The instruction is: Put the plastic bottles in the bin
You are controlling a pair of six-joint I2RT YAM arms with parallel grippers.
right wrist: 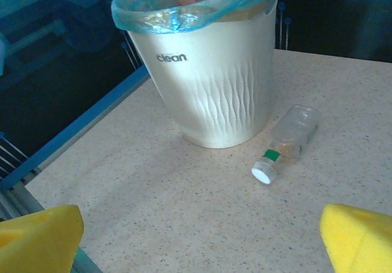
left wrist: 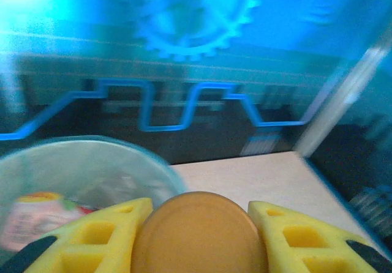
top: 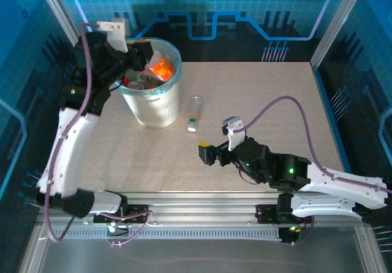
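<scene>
My left gripper (top: 144, 55) is up over the bin (top: 153, 104), shut on an orange-bottomed plastic bottle (left wrist: 199, 236) whose round end sits between the yellow pads (left wrist: 98, 236). From above, that bottle (top: 162, 68) shows orange over the bin's mouth. The bin (left wrist: 79, 163) holds other bottles, one with a pink label (left wrist: 30, 218). A clear bottle (top: 194, 114) with a white cap lies on the table right of the bin (right wrist: 214, 83). My right gripper (top: 205, 153) hovers well above the table, open and holding nothing, facing that bottle (right wrist: 288, 138) from a short way off.
The bin has a teal liner bag (right wrist: 153, 16) folded over its rim. Blue enclosure walls (top: 245, 16) stand behind and at both sides. The table's left edge (right wrist: 73, 132) runs close beside the bin. Bare tabletop (top: 275, 95) lies to the right.
</scene>
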